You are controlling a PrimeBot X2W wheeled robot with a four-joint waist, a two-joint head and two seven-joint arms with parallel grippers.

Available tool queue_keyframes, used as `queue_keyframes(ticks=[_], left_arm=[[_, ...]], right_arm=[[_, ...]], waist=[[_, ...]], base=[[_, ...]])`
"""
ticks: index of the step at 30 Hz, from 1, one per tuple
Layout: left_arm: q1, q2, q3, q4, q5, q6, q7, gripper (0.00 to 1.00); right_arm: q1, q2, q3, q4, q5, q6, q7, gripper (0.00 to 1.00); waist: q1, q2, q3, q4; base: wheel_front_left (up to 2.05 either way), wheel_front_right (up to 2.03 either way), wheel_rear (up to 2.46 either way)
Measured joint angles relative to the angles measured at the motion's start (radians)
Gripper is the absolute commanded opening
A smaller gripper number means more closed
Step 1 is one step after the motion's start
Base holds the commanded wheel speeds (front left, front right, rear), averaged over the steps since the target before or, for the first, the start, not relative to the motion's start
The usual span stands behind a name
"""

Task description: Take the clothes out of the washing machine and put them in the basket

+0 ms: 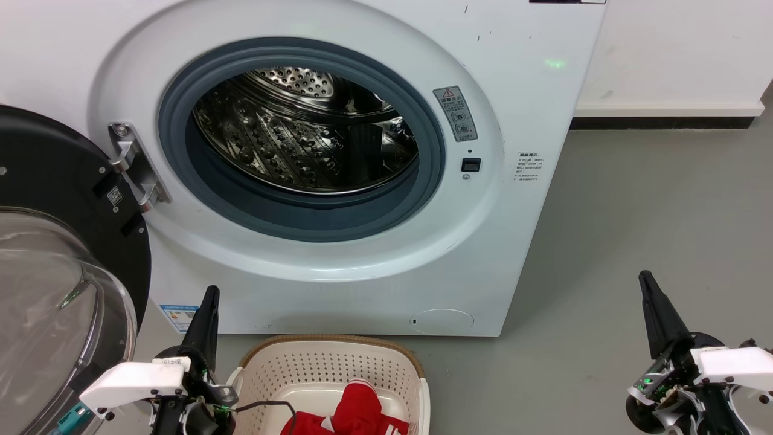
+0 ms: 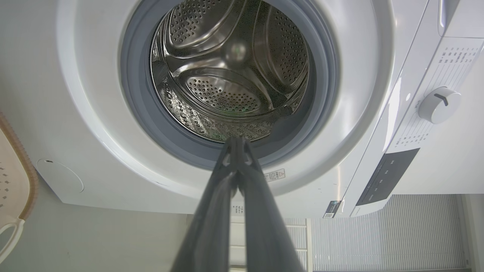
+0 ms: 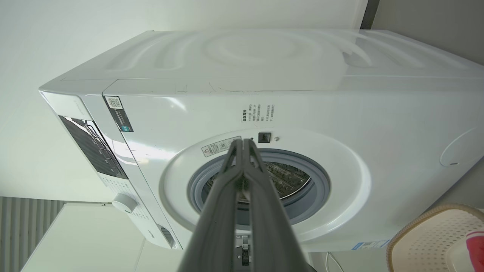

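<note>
The washing machine (image 1: 519, 229) fills the upper half of the head view. Its glass door (image 1: 54, 290) is swung wide to the left edge of the frame, presumably so the porthole is free for reaching in. The steel drum (image 1: 290, 145) at upper centre looks empty, with bare perforated metal and no fabric, and the left wrist view, looking straight in, shows the same. The basket (image 1: 326, 362) sits on the grey floor at bottom centre, just in front of the machine's base, a sensible spot for a short carry from the opening. The clothes (image 1: 361, 408) lie inside it at the bottom edge: bright red cloth bunched into a hump with a white stripe along the trim, partly cut off by the frame. From this the task seems done or nearly so. The left hand (image 1: 210, 296), lower left beside the basket, has its fingers pressed together on nothing. The right hand (image 1: 646, 279), lower right over bare floor, is likewise pressed together and empty.
</note>
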Motion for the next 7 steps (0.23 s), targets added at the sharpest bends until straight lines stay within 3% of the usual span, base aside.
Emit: queue_keyframes(ticks=[7], left_arm=[[0.0, -0.001, 0.001, 0.0, 0.0, 0.0, 0.001, 0.0]], right_arm=[[0.0, 0.002, -0.002, 0.0, -0.002, 0.0, 0.001, 0.0]], waist=[[0.0001, 0.0, 0.0, 0.0]], base=[[0.0, 0.0, 0.0]])
